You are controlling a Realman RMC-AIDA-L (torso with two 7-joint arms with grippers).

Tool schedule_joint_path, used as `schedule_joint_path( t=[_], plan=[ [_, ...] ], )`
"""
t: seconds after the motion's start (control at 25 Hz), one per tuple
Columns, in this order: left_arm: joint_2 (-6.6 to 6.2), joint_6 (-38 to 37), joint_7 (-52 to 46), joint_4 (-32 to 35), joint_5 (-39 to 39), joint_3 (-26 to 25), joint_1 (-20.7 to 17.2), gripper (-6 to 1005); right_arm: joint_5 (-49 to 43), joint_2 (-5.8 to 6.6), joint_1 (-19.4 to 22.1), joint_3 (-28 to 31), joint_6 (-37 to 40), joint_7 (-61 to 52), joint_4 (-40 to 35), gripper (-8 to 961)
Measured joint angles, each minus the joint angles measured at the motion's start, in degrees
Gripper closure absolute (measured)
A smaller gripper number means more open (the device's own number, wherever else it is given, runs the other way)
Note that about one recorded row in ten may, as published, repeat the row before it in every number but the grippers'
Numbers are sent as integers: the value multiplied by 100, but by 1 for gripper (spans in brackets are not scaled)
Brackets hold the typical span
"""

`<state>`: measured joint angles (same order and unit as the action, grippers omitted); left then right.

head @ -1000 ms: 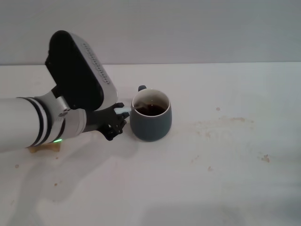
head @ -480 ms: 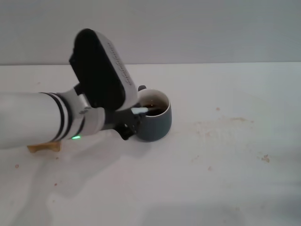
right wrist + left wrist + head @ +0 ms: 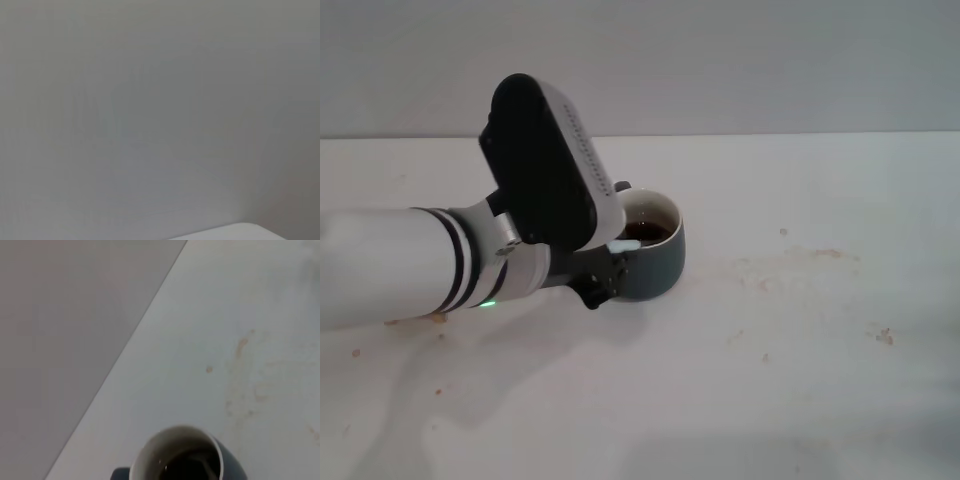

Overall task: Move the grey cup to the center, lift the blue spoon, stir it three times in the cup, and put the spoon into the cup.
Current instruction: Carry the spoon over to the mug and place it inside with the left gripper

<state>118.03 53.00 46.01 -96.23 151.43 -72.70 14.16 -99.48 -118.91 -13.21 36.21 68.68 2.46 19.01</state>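
White desk (image 3: pixel 800 380) carries one cup (image 3: pixel 655 262) of dark liquid. One spoon (image 3: pixel 623 245) is held by the left tool (image 3: pixel 605 270), clamped on its pale handle at the cup's rim. No writing is seen.

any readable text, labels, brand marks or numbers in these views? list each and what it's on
None readable in any view.
Rounded dark blue-grey ceramic mug: plain glaze, no print.
Small spoon with a pale light-blue handle, held by the left gripper: no marking.
Black and white wrist housing: a row of tiny marks along its edge, too small to read.
White table: only stains.
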Motion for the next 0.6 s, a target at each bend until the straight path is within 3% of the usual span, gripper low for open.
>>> schedule_joint_path(
  t=[0.6],
  plan=[
    [-2,51,-16,-54,196,-320,-85,742,0,0,-143,0,-30,0,-50,954]
  ],
)
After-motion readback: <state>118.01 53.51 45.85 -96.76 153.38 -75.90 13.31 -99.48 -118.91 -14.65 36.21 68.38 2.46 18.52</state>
